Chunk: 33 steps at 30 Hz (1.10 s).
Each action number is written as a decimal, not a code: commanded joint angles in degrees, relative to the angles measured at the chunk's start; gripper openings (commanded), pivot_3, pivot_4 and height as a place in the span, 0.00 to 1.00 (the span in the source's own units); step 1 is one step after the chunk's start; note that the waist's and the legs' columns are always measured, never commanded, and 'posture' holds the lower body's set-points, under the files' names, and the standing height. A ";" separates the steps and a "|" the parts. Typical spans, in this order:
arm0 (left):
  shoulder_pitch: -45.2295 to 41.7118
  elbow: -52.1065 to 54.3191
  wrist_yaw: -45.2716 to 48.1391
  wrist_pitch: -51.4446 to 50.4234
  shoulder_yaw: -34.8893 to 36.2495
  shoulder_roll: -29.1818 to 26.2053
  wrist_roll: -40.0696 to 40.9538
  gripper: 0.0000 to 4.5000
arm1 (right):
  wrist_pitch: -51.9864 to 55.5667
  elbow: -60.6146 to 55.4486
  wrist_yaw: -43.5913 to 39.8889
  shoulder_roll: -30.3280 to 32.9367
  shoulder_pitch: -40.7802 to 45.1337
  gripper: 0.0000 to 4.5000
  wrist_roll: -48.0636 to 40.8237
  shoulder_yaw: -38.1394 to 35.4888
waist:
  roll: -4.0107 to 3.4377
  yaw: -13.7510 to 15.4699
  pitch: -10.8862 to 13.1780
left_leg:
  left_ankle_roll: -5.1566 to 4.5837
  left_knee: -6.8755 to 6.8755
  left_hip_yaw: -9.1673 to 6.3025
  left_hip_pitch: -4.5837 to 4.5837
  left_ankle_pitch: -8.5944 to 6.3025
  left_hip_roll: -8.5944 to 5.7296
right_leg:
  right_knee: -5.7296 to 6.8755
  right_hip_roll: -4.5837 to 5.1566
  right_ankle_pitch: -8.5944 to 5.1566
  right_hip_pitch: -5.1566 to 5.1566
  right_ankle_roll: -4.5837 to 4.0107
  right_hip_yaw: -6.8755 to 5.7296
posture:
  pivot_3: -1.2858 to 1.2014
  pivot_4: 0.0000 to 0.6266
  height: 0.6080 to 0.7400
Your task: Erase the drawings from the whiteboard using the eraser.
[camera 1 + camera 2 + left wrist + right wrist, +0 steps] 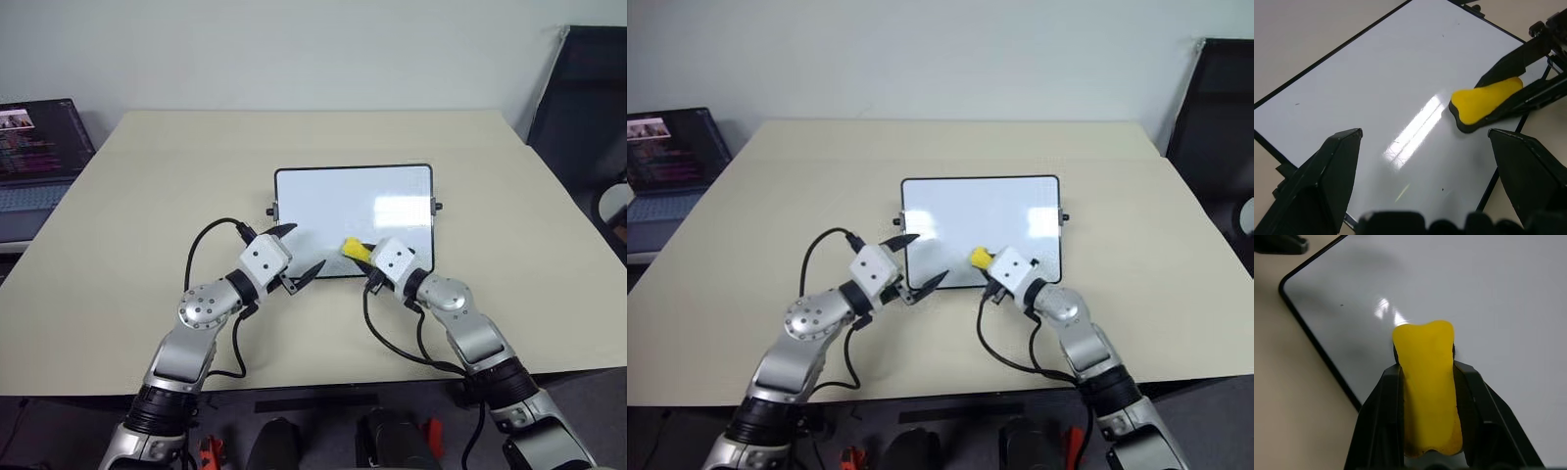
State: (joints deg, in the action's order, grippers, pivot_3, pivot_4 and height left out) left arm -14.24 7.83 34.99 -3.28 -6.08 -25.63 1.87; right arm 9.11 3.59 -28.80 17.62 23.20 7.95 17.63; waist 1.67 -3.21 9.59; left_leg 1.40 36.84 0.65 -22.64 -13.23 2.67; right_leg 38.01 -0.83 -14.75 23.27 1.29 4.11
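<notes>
Both pincers sat at the board's near edge: the left pincer spread wide at seven o'clock, the right pincer pinching the yellow eraser on the whiteboard, mid-bench. Laptop at ten o'clock.

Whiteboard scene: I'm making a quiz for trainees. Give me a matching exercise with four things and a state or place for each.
Things:
1. eraser
2. left gripper
3. laptop
4. whiteboard

States or places:
A. open, at the board's near left corner
B. flat on the table, black-framed
C. pinched in the right gripper, over the board
D. at the table's far left, screen lit

Pairs: 1-C, 2-A, 3-D, 4-B
</notes>
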 commanded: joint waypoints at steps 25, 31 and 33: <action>-7.14 -5.56 12.34 4.21 -5.03 6.52 9.14 1.00 | 23.00 -28.54 5.02 6.50 -14.00 0.24 -7.98 -23.92 | 0.13 1.65 0.19 | 0.13 -0.21 -0.14 -1.13 -0.10 -0.18 | -0.19 -0.01 0.05 0.92 0.40 -0.15 | 0.52 0.24 1.00; -11.07 -11.36 22.13 5.78 -8.79 8.46 11.86 1.00 | 28.52 -32.71 7.76 7.86 -19.40 0.24 -7.91 -31.54 | 0.11 1.28 0.20 | 0.13 -0.07 -0.13 -1.11 -0.09 -0.34 | -0.14 -0.09 0.05 0.91 0.41 -0.13 | 0.52 0.24 1.00; -12.89 -13.92 24.37 6.42 -9.15 9.11 12.21 1.00 | 30.18 -33.14 8.55 7.69 -20.11 0.24 -8.00 -33.04 | 0.11 1.16 0.20 | 0.12 0.05 -0.15 -1.06 -0.09 -0.31 | -0.02 -0.13 0.06 0.87 0.40 -0.13 | 0.52 0.24 1.00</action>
State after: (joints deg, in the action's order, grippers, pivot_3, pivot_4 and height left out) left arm -25.18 -5.51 57.31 1.62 -15.15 -17.19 12.71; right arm 38.26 -26.73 -21.12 24.82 3.13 0.83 -13.41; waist 1.79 -2.05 9.79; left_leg 1.51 36.91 0.50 -23.66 -13.31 2.36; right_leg 38.02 -0.98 -14.68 24.13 1.68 3.98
